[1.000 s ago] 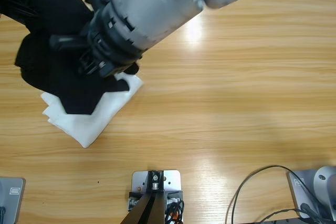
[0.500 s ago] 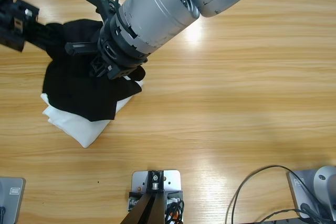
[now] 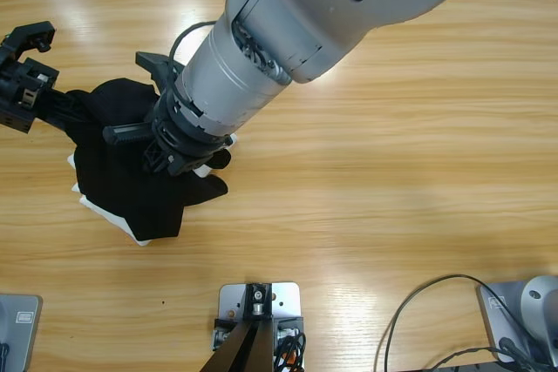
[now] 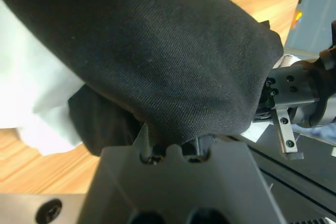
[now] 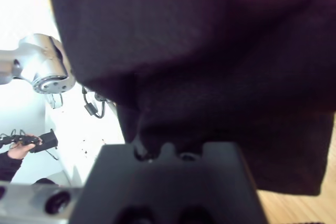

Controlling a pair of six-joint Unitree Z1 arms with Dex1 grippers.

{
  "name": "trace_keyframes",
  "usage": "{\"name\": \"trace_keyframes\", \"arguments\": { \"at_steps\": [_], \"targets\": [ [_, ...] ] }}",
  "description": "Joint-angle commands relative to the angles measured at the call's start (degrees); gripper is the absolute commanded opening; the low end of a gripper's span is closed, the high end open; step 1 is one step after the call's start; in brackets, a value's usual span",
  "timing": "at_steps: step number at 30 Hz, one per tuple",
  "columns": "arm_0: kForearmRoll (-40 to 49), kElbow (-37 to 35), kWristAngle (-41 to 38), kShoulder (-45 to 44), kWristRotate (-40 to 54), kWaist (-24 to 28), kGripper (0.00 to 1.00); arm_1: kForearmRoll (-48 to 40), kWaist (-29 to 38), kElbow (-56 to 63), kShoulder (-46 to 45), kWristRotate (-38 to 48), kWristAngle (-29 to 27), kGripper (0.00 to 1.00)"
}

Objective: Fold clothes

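The clothes, a black shirt [image 3: 118, 176], lie bunched at the table's left and cover most of a white folded garment [image 3: 85, 204]. In the high view a large silver arm comes down from the top, with its gripper [image 3: 187, 156] at the shirt's right side. A second black gripper [image 3: 70, 111] reaches in from the left edge to the shirt's upper left. My left gripper [image 4: 173, 142] is shut on black fabric [image 4: 157, 56] that drapes over it, with the white garment [image 4: 31, 93] below. My right gripper [image 5: 157, 148] is likewise buried in and shut on the shirt [image 5: 210, 51].
The other arm's gripper [image 4: 294, 90] shows at the right of the left wrist view. The right wrist view shows a silver arm joint [image 5: 44, 64] and a person's hand [image 5: 18, 148] holding a black device. Bare wooden table [image 3: 392, 154] stretches to the right.
The shirt has been carried toward the table's front and now covers most of the white garment. The big arm moved down with it, and the left-edge gripper followed.
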Motion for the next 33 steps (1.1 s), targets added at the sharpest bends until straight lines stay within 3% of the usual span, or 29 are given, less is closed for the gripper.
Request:
{"name": "trace_keyframes", "arguments": {
  "at_steps": [1,9,10,11,12,13,14,15,16,18,25,31,33],
  "targets": [
    [1.42,3.57,1.32,2.72,2.11,2.28,0.0,-0.11,0.72,-2.44,6.01,0.51,0.7,0.0],
    [1.6,5.59,1.97,5.67,2.36,2.71,0.0,-0.04,-0.42,-1.68,7.98,0.65,-1.2,0.0],
    [1.63,5.75,2.02,5.73,2.22,3.58,0.0,-0.02,-0.7,-1.38,7.84,0.6,-1.9,0.066],
    [1.63,5.94,2.02,5.69,2.04,4.48,0.0,0.01,-0.83,-1.26,7.56,0.51,-2.82,0.569],
    [1.62,6.27,2.02,5.5,1.93,5.41,0.0,0.54,-0.97,-1.14,6.87,0.0,-4.52,0.969],
    [1.69,7.01,2.09,5.39,0.97,6.52,0.01,1.21,-1.3,-1.14,6.52,-0.32,-5.26,0.999],
    [1.7,7.86,2.3,5.25,0.39,7.52,0.201,1.86,-1.67,-1.14,6.38,-0.33,-5.68,1.0],
    [1.63,8.93,2.97,4.94,-0.4,8.67,0.462,2.81,-2.11,-1.14,6.06,-0.75,-6.9,1.0],
    [1.63,9.58,3.27,4.48,-0.53,9.35,0.583,3.6,-2.44,-1.07,5.61,-1.4,-8.44,1.0],
    [1.46,9.79,2.76,2.83,0.0,9.67,0.94,4.39,-3.59,-1.0,4.87,-3.29,-11.38,1.0],
    [3.9,8.63,-4.34,-3.4,-3.3,6.96,0.999,6.9,-8.86,-1.96,2.43,-5.52,-12.57,1.0],
    [2.92,-1.81,-4.61,-15.24,-10.39,-4.8,1.0,12.85,-9.51,-2.07,-4.96,-7.7,-13.59,0.989],
    [0.44,0.26,-0.58,-15.6,-10.42,-7.96,0.965,16.05,-9.14,-2.09,-6.78,-8.81,-14.3,0.986]
  ]
}}
